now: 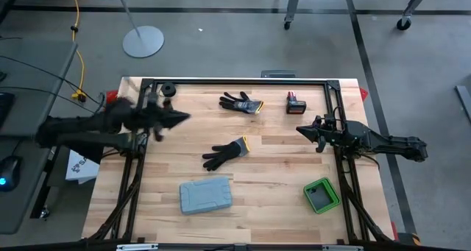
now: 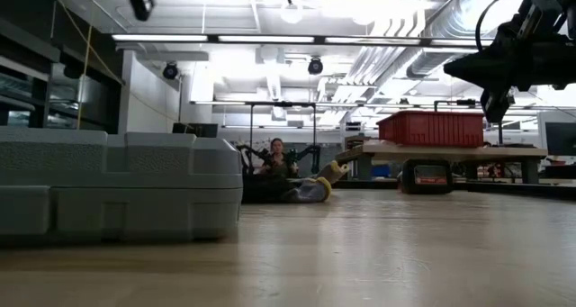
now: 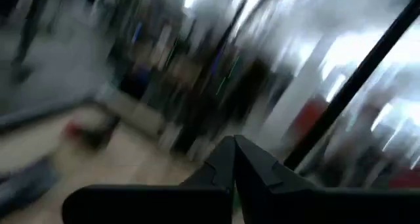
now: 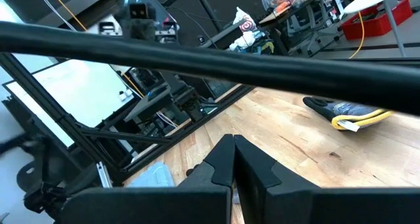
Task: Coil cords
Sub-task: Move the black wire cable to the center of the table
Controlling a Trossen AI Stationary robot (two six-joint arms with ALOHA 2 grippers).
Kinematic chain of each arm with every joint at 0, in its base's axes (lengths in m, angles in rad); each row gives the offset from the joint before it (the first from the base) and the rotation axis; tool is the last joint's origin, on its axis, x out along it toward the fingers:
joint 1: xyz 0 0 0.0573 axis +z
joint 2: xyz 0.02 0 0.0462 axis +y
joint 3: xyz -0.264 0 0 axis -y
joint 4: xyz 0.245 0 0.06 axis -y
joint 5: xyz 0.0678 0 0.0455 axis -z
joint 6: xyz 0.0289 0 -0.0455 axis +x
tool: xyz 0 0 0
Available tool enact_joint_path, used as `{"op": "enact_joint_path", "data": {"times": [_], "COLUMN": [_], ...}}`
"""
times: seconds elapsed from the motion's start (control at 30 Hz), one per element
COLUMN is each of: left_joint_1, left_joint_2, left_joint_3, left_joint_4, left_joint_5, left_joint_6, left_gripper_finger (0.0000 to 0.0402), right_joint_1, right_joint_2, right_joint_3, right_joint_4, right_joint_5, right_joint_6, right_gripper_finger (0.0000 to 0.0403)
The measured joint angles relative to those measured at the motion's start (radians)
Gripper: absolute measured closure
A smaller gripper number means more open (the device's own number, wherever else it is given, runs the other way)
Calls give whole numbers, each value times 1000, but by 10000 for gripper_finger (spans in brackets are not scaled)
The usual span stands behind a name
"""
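Observation:
The cord shows as a small black ring-shaped coil (image 1: 168, 89) that lies flat on the wooden table near its far left corner. My left gripper (image 1: 185, 118) hovers shut above the table's left side, a little nearer than the coil, with nothing between its fingers (image 3: 234, 159). My right gripper (image 1: 300, 130) is shut and empty too (image 4: 234, 159). It hangs level over the table's right side and points toward the left (image 2: 450, 68). Neither gripper touches the coil.
Two black gloves with yellow cuffs (image 1: 241, 102) (image 1: 227, 153) lie mid-table. A grey case (image 1: 206, 195) sits near the front, a green box (image 1: 321, 195) at the front right, and a red-and-black object (image 1: 295, 102) at the far right. A black frame (image 1: 235, 82) borders the table.

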Motion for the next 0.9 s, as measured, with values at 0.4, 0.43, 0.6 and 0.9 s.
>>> {"op": "enact_joint_path", "data": {"times": [0.4, 0.43, 0.6, 0.9], "left_joint_1": [150, 153, 154, 233], "left_joint_2": [390, 398, 414, 411], "left_joint_3": [260, 260, 260, 262], "left_joint_4": [-40, -41, -46, -125], "left_joint_5": [50, 48, 47, -155], "left_joint_6": [-84, -116, -246, -184], "left_gripper_finger": [401, 401, 401, 401], "right_joint_1": [-2, -3, -4, -4], "right_joint_2": [0, 0, 6, 291], "right_joint_3": [0, 0, 0, 222], "right_joint_4": [0, 2, 180, 689], "right_joint_5": [1, 2, 36, 165], "right_joint_6": [-3, -8, 309, 76], "right_gripper_finger": [402, 402, 402, 402]}}
